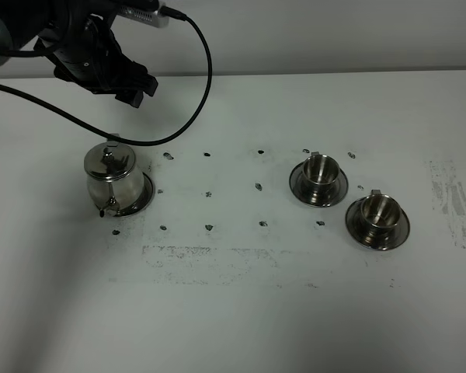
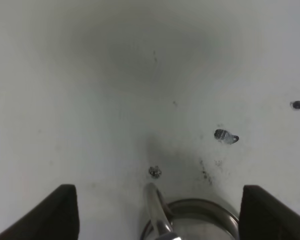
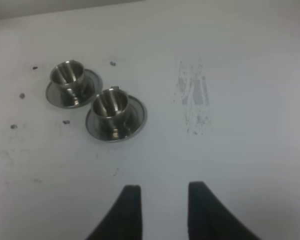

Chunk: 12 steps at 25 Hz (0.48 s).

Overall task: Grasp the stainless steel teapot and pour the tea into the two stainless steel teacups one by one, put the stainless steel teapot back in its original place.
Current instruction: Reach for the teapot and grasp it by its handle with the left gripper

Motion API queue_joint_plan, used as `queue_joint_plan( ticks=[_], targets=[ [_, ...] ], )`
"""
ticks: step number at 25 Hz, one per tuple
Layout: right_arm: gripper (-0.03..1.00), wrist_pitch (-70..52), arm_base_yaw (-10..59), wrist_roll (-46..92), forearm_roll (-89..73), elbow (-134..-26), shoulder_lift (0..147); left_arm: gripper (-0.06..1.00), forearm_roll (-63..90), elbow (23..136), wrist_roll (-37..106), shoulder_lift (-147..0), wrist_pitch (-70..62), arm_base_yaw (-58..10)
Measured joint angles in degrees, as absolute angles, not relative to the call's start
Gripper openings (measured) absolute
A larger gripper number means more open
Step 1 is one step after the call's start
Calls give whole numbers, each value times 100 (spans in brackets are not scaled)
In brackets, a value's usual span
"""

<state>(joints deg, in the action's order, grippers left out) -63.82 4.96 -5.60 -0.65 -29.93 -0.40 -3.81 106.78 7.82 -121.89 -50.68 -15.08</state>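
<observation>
The stainless steel teapot [image 1: 111, 177] stands on the white table at the left, lid on, spout toward the front. My left gripper [image 1: 134, 86] hangs behind and above it, open and empty. In the left wrist view its dark fingers [image 2: 55, 215] stand wide apart, and my left gripper [image 2: 157, 190] frames the rim of the teapot's [image 2: 202, 222] saucer and a thin curved steel part. The two stainless steel teacups [image 1: 320, 169] [image 1: 377, 210] sit on saucers at the right; they also show in the right wrist view [image 3: 67, 75] [image 3: 110, 104]. My right gripper [image 3: 162, 192] is mostly shut, empty and well short of them.
A black cable [image 1: 204, 74] loops from the left arm through the air above the teapot. Small dark marks [image 1: 209, 193] dot the table between teapot and cups. A scuffed grey patch [image 1: 449, 194] lies at the far right.
</observation>
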Motion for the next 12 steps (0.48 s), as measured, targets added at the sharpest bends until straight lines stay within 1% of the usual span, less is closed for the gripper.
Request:
queue_joint_plan(
  ticks=[3, 7, 9, 12],
  targets=[
    [22, -6382, 496, -560, -65, -2993, -40, 65, -398, 10586, 787, -12253, -4907, -1484],
    [22, -6377, 496, -560, -65, -2993, -40, 65, -487, 9692, 791, -11865, -4278, -1419],
    [22, -6377, 496, -560, -65, -2993, -40, 65, -480, 9417, 791, -11707, -4013, -1401],
    [22, -6377, 496, -560, -65, -2993, -40, 65, -406, 9336, 773, -11650, -3925, -1401]
  ],
)
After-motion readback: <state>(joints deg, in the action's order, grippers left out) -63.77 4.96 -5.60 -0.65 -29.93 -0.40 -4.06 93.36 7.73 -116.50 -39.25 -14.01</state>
